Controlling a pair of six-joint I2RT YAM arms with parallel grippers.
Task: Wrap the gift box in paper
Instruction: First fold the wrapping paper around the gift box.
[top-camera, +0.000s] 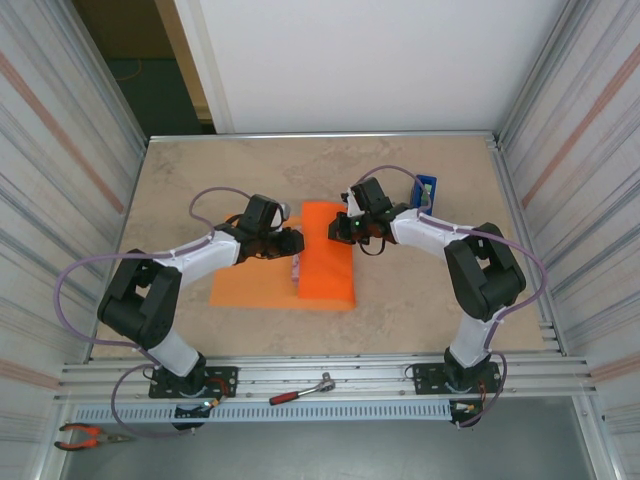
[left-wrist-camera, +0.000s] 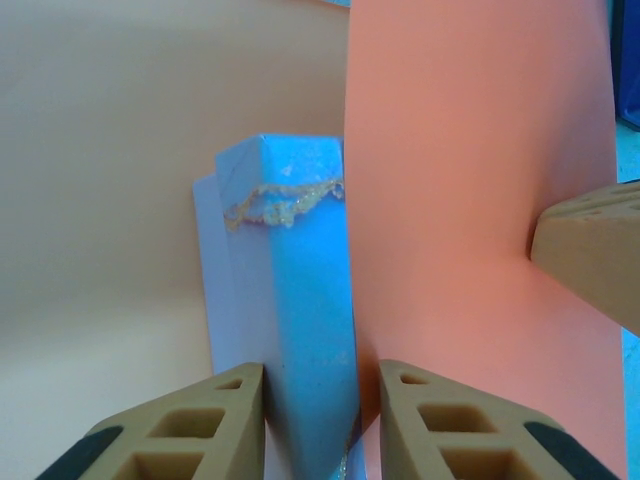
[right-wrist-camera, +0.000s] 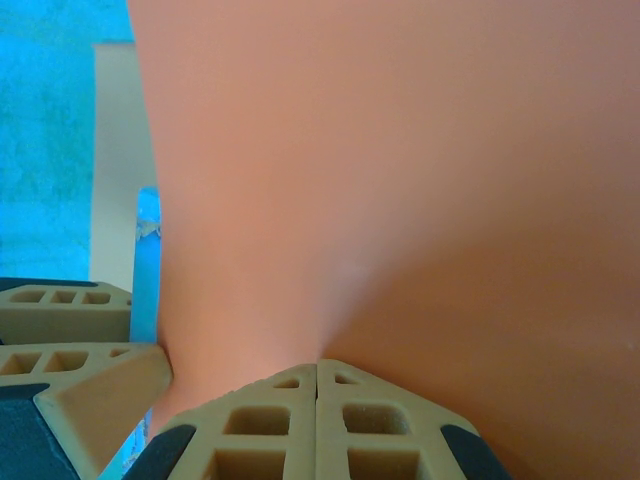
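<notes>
Leftmost, red-handled pliers (top-camera: 85, 435) lie on the near frame, and a ratchet (top-camera: 300, 390) rests on the rail between the two arm bases. The left arm reaches in over the flat part of the paper (top-camera: 328, 260), which is spread on the surface (top-camera: 200, 180). The left gripper (top-camera: 292, 243) sits at the left side of the box (top-camera: 297, 268), of which a narrow strip shows at the fold.

From the left wrist, the left gripper (left-wrist-camera: 320, 375) has its jaws partly closed on either side of the upright edge of the box (left-wrist-camera: 300, 300). One finger is tight against the box. The other sits just beside it, where the paper (left-wrist-camera: 470, 200) rises as a wall to the right.

The rest of the sheet is folded up and over the box, its top draping to the right. The right gripper (top-camera: 343, 228) meets it there from the far right. From the right wrist, its jaws (right-wrist-camera: 317, 365) are pressed together and pinch the paper (right-wrist-camera: 400, 200), with a crease running out from the tips.

Farther right, well apart, a blue tape dispenser (top-camera: 427, 188) stands near the back corner.
</notes>
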